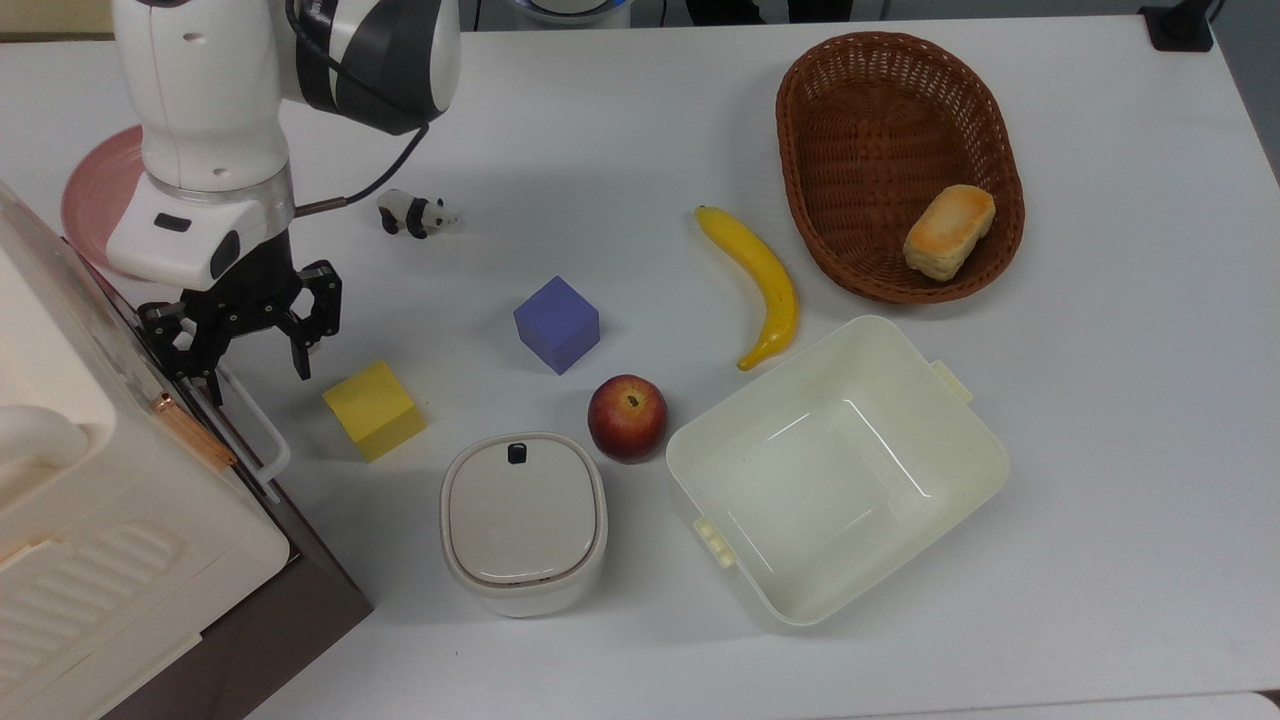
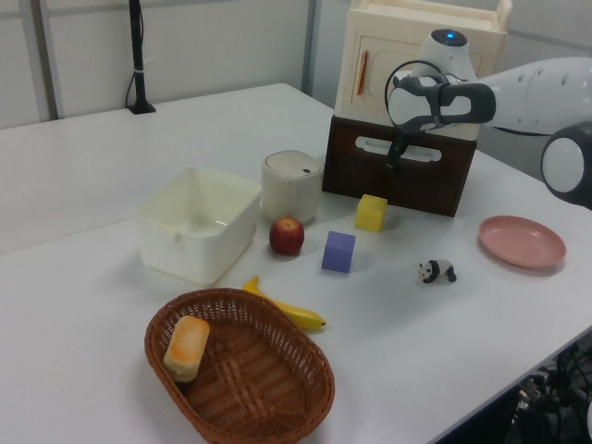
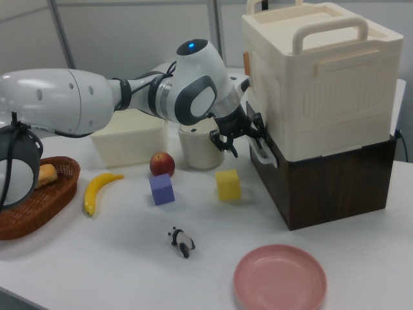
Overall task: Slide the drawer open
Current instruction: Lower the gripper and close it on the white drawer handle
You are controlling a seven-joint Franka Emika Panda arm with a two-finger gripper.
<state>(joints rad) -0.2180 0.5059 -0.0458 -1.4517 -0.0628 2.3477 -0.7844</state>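
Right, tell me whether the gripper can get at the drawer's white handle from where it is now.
Probably yes. The open gripper hovers right at the handle on the drawer front, with nothing between them. The yellow block sits just beside the handle in the top view but off the approach.

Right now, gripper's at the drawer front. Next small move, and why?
Probably ease the gripper the rest of the way onto the white bar handle, then close. In the top view its fingers are spread, one by the handle's upper end and the other out over the table, nothing held. The drawer front sits flush in its dark case, so no pull has begun.
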